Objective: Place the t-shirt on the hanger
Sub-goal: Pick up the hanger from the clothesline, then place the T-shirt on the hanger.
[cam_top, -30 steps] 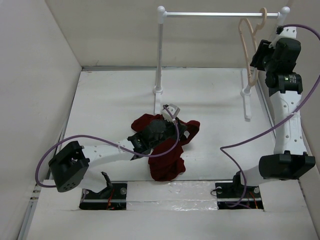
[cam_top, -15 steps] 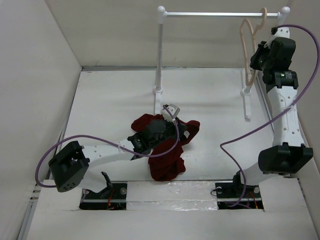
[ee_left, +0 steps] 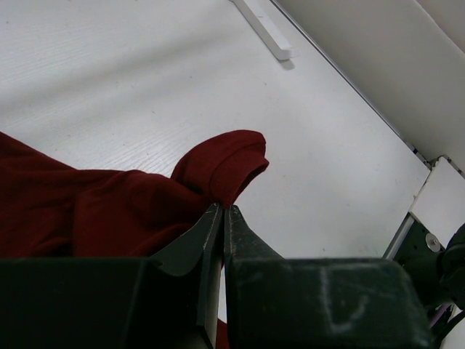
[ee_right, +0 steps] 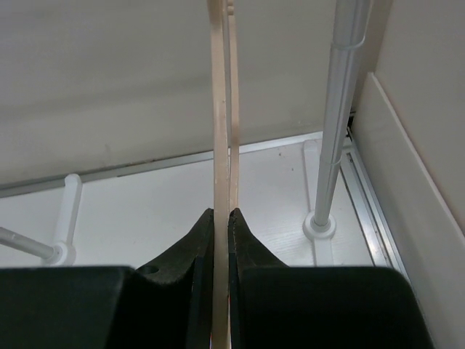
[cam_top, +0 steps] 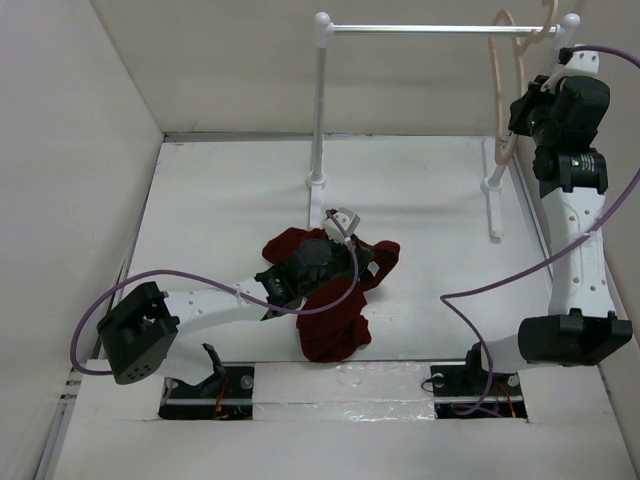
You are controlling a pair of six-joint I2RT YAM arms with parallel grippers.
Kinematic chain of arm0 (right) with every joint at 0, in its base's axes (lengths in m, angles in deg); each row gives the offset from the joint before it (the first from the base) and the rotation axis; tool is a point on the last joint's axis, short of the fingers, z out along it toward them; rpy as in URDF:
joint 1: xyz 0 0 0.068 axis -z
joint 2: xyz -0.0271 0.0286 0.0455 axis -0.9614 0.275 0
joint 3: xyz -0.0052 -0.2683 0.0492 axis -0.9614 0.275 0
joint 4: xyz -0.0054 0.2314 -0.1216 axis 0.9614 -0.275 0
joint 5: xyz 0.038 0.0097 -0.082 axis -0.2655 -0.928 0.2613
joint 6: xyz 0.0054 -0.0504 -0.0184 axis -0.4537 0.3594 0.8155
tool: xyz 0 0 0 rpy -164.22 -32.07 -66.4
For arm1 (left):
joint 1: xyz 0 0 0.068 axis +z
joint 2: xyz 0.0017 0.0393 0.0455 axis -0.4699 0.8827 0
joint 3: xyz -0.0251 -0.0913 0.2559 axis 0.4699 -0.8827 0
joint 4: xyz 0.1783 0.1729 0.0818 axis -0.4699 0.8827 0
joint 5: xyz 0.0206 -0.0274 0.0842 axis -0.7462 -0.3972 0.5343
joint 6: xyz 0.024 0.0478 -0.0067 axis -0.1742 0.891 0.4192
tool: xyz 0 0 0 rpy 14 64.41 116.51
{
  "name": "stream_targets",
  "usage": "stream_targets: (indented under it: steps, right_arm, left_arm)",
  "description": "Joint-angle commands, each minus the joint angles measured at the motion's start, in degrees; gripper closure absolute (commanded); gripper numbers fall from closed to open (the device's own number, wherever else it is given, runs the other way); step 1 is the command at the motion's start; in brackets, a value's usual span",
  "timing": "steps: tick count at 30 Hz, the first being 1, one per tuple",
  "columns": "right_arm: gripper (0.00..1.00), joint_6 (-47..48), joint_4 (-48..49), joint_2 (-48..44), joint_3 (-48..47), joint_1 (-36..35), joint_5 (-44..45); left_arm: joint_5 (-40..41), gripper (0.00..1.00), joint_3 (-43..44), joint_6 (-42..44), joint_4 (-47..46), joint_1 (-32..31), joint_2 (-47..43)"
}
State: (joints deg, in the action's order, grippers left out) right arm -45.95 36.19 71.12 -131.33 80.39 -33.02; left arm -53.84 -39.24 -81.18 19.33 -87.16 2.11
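From above, the stand (cam_top: 320,100) rises at the far side of the table (cam_top: 220,200). The t-shirt (cam_top: 335,330) is crumpled in front of the stand's left post. Your left gripper (cam_top: 362,262) holds the t-shirt up, and its purple cable (cam_top: 345,292) drapes over the cloth. The hanger (cam_top: 492,75) hangs at the stand's right end, its hook at the rail; you cannot tell whether the hook bears on it. Your right gripper (cam_top: 512,120) is on the hanger's lower part, right beside the stand's right post, which crowds that arm.

In the left wrist view, the left fingers are pressed together with a fold of t-shirt pinched between the tips. The fold bulges just past them, towards the stand's foot bar (ee_left: 265,29).

In the right wrist view, the right fingers are clamped on the hanger, seen edge-on as two thin strips running up from the tips. The stand's right post stands close on the right, with the wall (ee_right: 414,145) just beyond it.
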Motion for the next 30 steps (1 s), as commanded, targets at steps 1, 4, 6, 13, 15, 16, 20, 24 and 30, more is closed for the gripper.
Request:
stream_targets:
  steps: [1,4,6,13,15,16,20,24,30]
  right_arm:
    - [1.0,0.35,5.98,-3.11,-0.27,0.33,-0.13]
    - [1.0,-0.17,4.57,-4.42,1.73,-0.28,-0.21]
    - [1.0,-1.49,5.88,-6.18,5.42,-0.89,-0.39]
    - [1.0,-5.53,12.4,-17.6,22.74,-6.24,-3.9]
    - [1.0,-6.41,12.66,-23.03,28.1,-9.32,-4.43]
    - [1.0,-7.11,12.31,-24.98,30.12,-12.64,-5.04]
    - [1.0,-10.36,7.39,-37.89,40.57,-20.73,-8.64]
    - [1.0,-14.67,-0.68,-51.96,46.83,-27.52,-8.83]
    - [1.0,-13.19,-19.05,-57.08,38.33,-29.03,-10.22]
  left_arm:
    - [-0.37,1.0,0.8,0.32,-2.91,0.07,-1.2]
    - [-0.37,1.0,0.8,0.32,-3.09,0.07,-1.2]
    - [-0.02,1.0,0.8,0.41,-3.09,0.07,-1.38]
    - [0.33,1.0,0.27,1.02,-3.79,1.83,-2.7]
    - [0.16,1.0,0.54,1.02,-3.97,4.02,-2.43]
    - [0.94,1.0,0.8,1.11,-3.88,4.55,-2.43]
    - [2.09,1.0,1.15,1.2,-2.91,8.24,-2.52]
    - [-1.68,1.0,1.85,-0.73,-3.87,13.51,-1.03]
    - [-3.27,1.0,7.56,-1.44,-3.53,17.99,4.41]
